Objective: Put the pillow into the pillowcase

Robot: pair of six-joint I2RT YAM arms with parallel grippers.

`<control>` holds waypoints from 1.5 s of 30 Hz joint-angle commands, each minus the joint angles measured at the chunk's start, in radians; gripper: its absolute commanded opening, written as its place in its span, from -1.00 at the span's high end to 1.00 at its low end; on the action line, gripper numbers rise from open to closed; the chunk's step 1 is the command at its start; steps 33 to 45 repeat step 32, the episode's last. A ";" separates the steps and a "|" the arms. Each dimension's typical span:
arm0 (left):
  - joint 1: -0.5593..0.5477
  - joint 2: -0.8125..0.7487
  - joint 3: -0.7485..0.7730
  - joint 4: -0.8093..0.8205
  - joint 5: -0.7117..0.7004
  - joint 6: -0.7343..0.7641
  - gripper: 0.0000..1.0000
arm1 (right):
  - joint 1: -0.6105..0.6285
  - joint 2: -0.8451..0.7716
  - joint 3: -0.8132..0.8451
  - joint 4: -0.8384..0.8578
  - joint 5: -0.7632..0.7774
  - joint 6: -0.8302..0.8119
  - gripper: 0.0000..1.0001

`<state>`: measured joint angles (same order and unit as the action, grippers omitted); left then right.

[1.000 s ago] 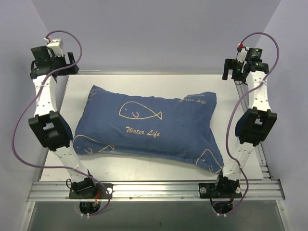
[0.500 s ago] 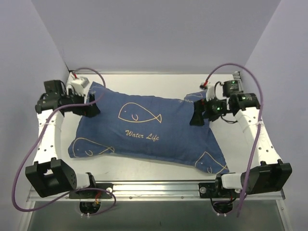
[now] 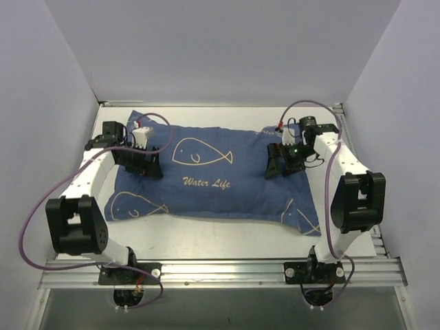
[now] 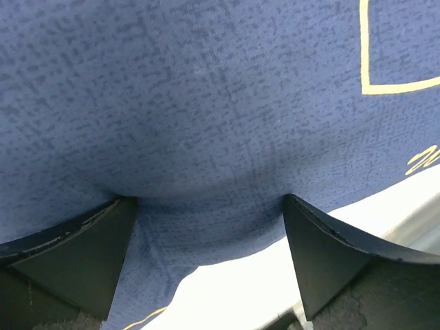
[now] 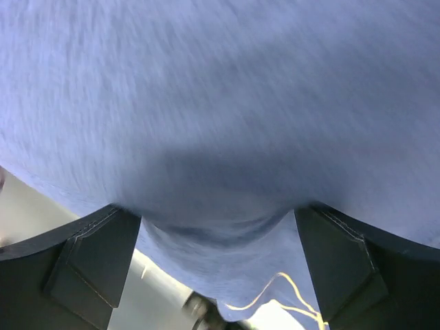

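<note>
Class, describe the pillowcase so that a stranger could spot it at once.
Start at the white table. The pillowcase lies plump across its middle. It is the only navy thing there, printed with cream whale outlines and the words "Water Life".

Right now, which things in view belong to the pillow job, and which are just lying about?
Job:
- pillowcase, plump and filled out
- pillow, not visible, likely inside
- left gripper, fingers open on the case
- right gripper, fingers open on the case

Just there:
- table
- purple cables
- metal rail at the near edge
</note>
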<state>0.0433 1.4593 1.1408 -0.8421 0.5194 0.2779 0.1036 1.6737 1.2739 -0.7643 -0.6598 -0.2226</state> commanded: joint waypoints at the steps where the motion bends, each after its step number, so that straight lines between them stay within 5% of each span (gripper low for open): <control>1: 0.001 0.133 0.154 0.198 -0.055 -0.074 -0.95 | -0.076 0.049 0.175 0.089 0.069 0.028 -0.97; 6: 0.015 0.196 0.368 0.163 -0.039 -0.137 -0.95 | -0.168 0.077 0.334 0.066 0.042 0.051 -1.00; 12: 0.089 0.185 0.577 0.002 -0.062 -0.166 -0.95 | -0.182 -0.136 0.228 0.022 0.063 0.040 -1.00; 20: 0.030 -0.100 0.159 0.058 -0.229 -0.033 -0.95 | -0.180 -0.359 -0.137 0.007 0.115 0.019 -1.00; 27: -0.077 -0.284 -0.133 0.095 -0.303 -0.012 -0.95 | -0.182 -0.404 -0.212 -0.001 0.135 -0.001 -1.00; 45: -0.129 -0.312 -0.147 0.098 -0.346 -0.034 -0.95 | -0.177 -0.419 -0.217 0.000 0.112 0.000 -1.00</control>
